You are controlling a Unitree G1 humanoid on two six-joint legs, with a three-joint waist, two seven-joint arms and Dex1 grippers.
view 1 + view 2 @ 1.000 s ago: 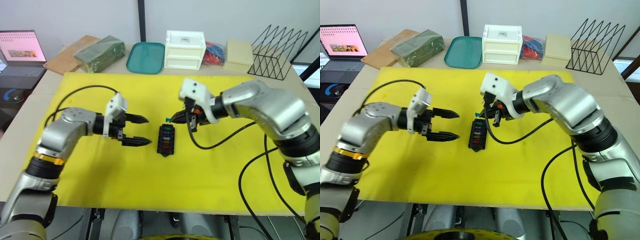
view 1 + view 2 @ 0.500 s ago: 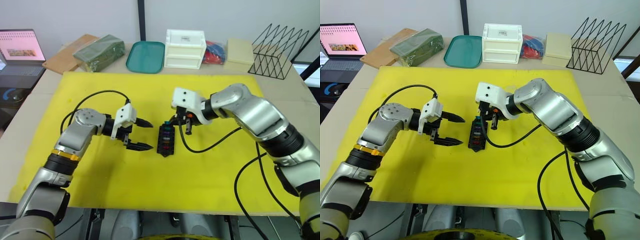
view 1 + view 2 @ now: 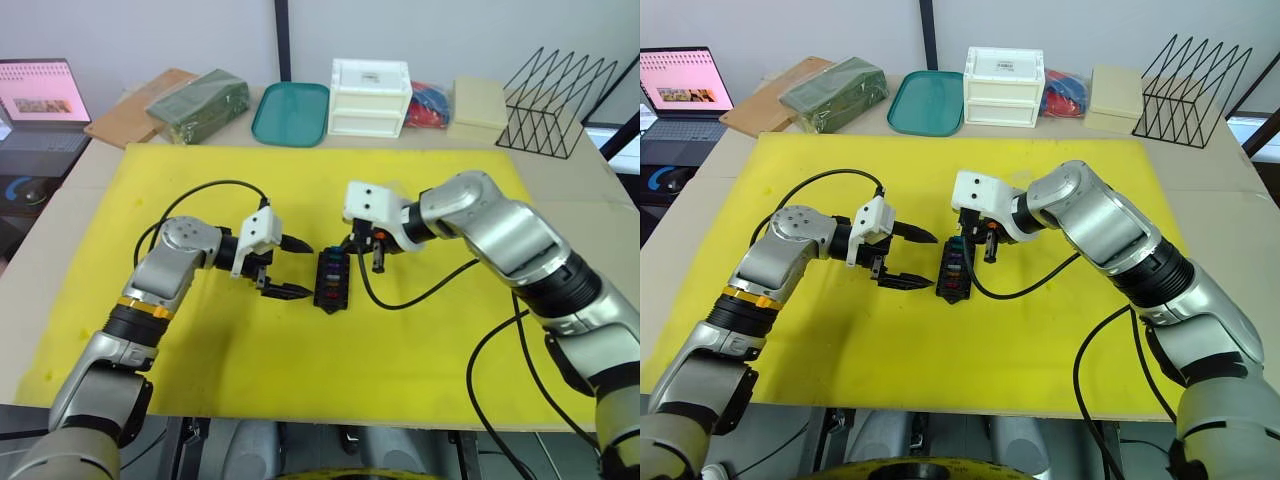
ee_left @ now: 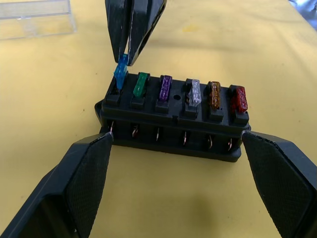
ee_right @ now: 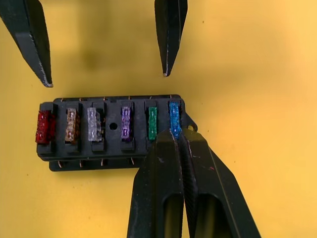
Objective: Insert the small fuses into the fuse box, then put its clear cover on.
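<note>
A yellow mat covers the table; at its far edge sit a teal tray and a white drawer box. Mid-mat, the right gripper pinches the blue fuse in the fuse box; the left gripper is spread.

A yellow mat covers the table. On the mat, the black fuse box lies between the two grippers — left gripper beside it, right gripper at its far end.
</note>
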